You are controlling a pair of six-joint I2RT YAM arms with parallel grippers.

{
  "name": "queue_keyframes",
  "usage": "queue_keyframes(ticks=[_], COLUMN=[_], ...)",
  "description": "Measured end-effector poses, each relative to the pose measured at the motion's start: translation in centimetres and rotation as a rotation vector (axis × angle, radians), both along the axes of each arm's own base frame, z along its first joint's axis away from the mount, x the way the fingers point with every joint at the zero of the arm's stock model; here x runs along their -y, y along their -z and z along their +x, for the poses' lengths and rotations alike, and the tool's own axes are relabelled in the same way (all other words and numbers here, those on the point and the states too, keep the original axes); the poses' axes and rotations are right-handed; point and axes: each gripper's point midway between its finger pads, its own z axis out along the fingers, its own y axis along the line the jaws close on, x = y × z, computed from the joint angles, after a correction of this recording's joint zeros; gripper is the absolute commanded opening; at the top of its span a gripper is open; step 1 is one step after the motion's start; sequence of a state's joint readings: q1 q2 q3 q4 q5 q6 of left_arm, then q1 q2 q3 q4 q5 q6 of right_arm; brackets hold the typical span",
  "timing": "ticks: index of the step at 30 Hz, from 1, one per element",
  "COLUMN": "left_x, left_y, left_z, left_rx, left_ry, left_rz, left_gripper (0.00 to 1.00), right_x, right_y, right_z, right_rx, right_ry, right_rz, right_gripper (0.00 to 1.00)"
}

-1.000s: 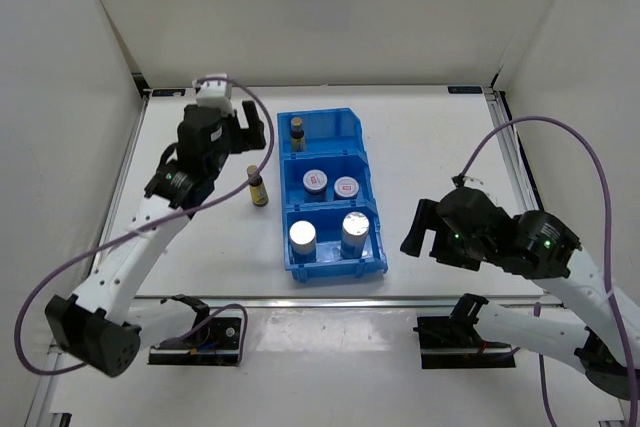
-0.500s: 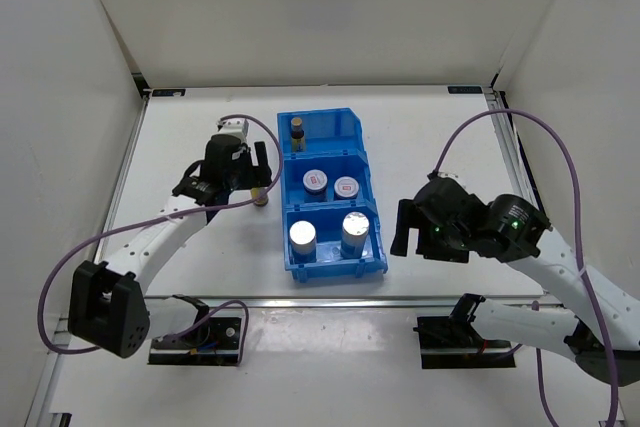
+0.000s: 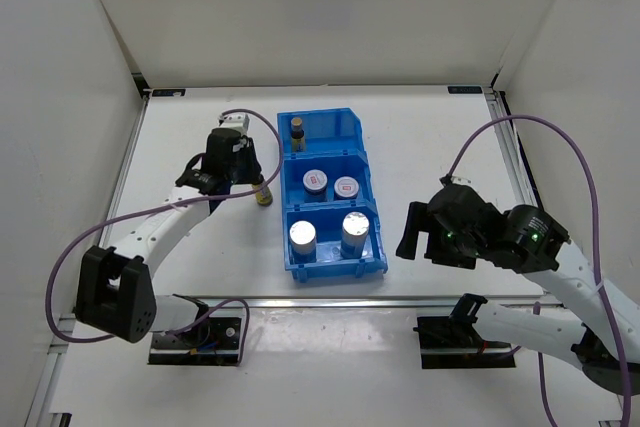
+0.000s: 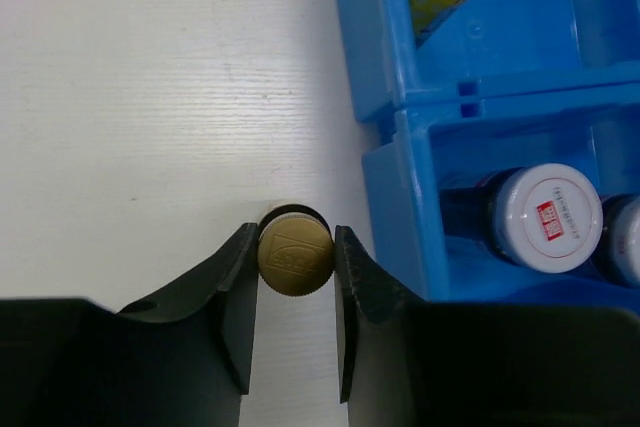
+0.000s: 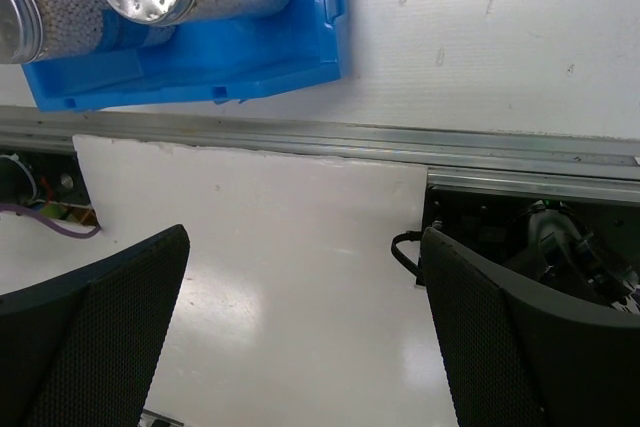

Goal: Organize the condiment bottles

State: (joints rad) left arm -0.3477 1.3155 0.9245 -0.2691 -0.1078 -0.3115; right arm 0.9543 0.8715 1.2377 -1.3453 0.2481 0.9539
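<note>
Gold-capped slim amber bottle stands on the white table, just left of the blue three-compartment plastic bin, pinched by the left gripper. Inside (five): one amber bottle, two white-lidded jars, two silver-topped cylinders. Right gripper gapes wide.

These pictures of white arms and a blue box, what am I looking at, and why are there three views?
Two robot arms sit at a table. One camera looks down from above; one rides on each wrist. The blue bin holds an amber bottle, two white-lidded jars and two silver-topped cylinders. The left end effector is shut on the gold cap of a second amber bottle, which stands on the table just outside the bin. The right end effector is open, holding nothing.
</note>
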Motion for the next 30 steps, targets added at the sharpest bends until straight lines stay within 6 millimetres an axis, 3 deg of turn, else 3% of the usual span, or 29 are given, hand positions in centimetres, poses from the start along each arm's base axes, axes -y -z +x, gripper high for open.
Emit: queue_keyframes(ticks=[2, 3, 6, 8, 10, 16, 21, 25, 27, 30], left_x=[0.1, 0.2, 0.1, 0.1, 0.1, 0.4, 4.0, 9.7, 12.7, 16.5], left_y=[-0.3, -0.5, -2.0, -4.1, -7.0, -17.9, -24.1, -24.8, -23.7, -20.4], left_z=[0.3, 0.5, 1.1, 1.8, 2.8, 5.4, 7.1, 8.7, 9.4, 10.1], left_rx=[0.002, -0.001, 0.012, 0.045, 0.099, 0.334, 0.483, 0.518, 0.508, 0.454], left_ry=[0.008, 0.009, 0.000, -0.007, -0.016, -0.045, 0.028, 0.157, 0.223, 0.299], left_rz=[0.003, 0.003, 0.014, 0.019, 0.016, -0.015, -0.078, -0.114, -0.118, -0.105], left_gripper=[0.21, 0.11, 0.11, 0.11, 0.11, 0.11, 0.11, 0.11, 0.11, 0.11], right_x=[0.0, 0.0, 0.1, 0.1, 0.1, 0.1, 0.2, 0.2, 0.2, 0.5], right_y=[0.1, 0.2, 0.2, 0.2, 0.2, 0.3, 0.3, 0.3, 0.2, -0.1], right_z=[0.0, 0.0, 0.0, 0.0, 0.0, 0.0, 0.1, 0.1, 0.1, 0.1], right_rx=[-0.003, -0.004, -0.001, -0.001, -0.001, -0.002, -0.001, 0.002, 0.006, 0.021], right_ry=[0.003, 0.004, 0.007, 0.008, 0.008, 0.009, 0.010, 0.012, 0.015, 0.026], right_rz=[-0.001, -0.002, -0.003, -0.003, -0.003, -0.008, -0.009, -0.010, -0.007, 0.010], right_gripper=[1.00, 1.00, 1.00, 1.00, 1.00, 1.00, 1.00, 1.00, 1.00, 1.00])
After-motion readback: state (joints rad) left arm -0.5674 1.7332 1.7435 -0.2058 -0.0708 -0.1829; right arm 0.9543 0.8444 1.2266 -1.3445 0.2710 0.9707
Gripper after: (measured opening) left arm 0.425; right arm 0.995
